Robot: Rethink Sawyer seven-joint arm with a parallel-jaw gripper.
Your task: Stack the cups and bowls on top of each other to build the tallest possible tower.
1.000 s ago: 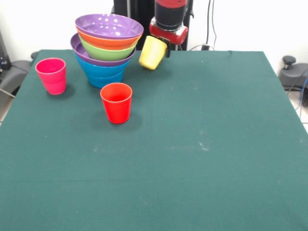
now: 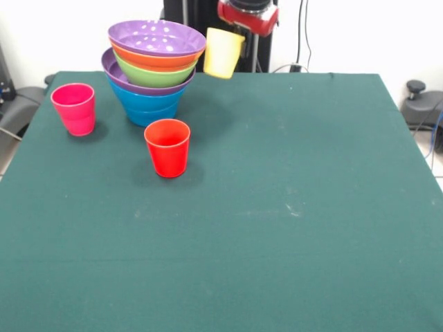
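The tower (image 2: 154, 69) of nested bowls stands at the table's far left: blue lowest, then purple, lime green, orange, and a wide purple bowl (image 2: 156, 38) on top. My gripper (image 2: 239, 33) is shut on the yellow cup (image 2: 222, 53) and holds it in the air, slightly tilted, just right of the tower's top rim. The red cup (image 2: 167, 146) stands upright on the cloth in front of the tower. The pink-magenta cup (image 2: 74, 108) stands upright to the tower's left.
The green cloth-covered table (image 2: 277, 207) fills the view. The robot's black pedestal (image 2: 201, 14) stands behind the tower. Grey chair parts show at the left edge (image 2: 17, 104) and right edge (image 2: 422, 104).
My gripper has risen with the yellow cup, from beside the tower's lower bowls to the level of its top rim; the cup now hangs more upright.
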